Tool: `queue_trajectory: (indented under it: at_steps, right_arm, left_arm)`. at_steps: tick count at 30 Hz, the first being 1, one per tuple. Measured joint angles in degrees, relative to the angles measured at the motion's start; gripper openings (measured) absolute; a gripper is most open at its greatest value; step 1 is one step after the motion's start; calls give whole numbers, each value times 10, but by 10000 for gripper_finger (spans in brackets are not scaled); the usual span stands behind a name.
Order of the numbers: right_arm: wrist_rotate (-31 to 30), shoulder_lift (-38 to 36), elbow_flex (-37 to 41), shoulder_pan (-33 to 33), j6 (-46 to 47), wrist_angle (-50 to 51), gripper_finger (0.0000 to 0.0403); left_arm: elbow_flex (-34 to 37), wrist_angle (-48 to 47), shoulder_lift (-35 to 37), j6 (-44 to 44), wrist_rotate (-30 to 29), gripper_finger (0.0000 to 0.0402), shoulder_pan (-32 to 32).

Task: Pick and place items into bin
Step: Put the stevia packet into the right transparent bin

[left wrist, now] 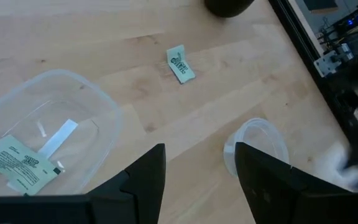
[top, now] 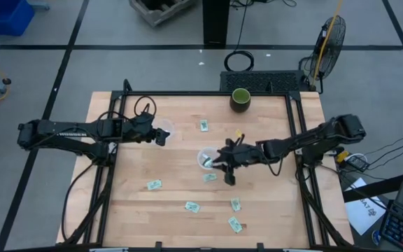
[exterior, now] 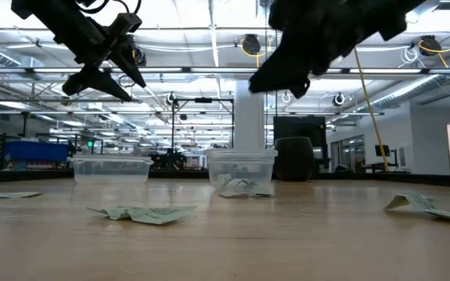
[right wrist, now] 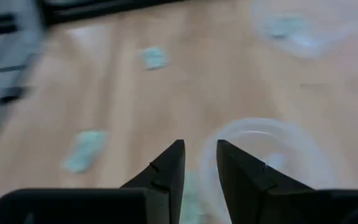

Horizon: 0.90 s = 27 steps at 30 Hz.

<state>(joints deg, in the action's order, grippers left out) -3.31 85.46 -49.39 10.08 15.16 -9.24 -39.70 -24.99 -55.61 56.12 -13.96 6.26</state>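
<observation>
Several light green and white packets lie flat on the wooden table, among them one (top: pixel 204 126), one (top: pixel 154 185) and one (top: pixel 236 204). A clear tub (left wrist: pixel 48 130) holds one packet (left wrist: pixel 17 163). A round clear cup (top: pixel 206 158) at mid-table shows a packet (exterior: pixel 241 186) inside. My left gripper (left wrist: pixel 201 171) hovers open beside the tub (top: pixel 165 129), above the table. My right gripper (right wrist: pixel 199 167) hangs above the table by the round cup (right wrist: pixel 266 149). Its fingers stand a narrow gap apart, with nothing between them.
A dark green cup (top: pixel 240 100) stands near the table's far edge. Black frame rails (top: pixel 296 126) run along the table's left, right and far sides. More packets lie toward the near edge (top: pixel 192 207) (top: pixel 235 225). Bare wood lies between them.
</observation>
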Motion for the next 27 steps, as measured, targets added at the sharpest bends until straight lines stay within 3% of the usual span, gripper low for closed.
queue_trajectory:
  at_steps: [3,9,18,27]
  right_arm:
    - [37,0,-1,31,-12,13,87]
    - [36,40,0,76,-25,24,121]
    - [35,118,0,54,-47,-39,222]
    - [35,181,0,42,-35,-65,242]
  left_arm:
    - [0,0,0,0,0,198,0]
    - [0,0,0,-1,0,198,0]
    - [0,-2,0,0,3,198,1]
    - [0,-2,0,6,10,198,-8]
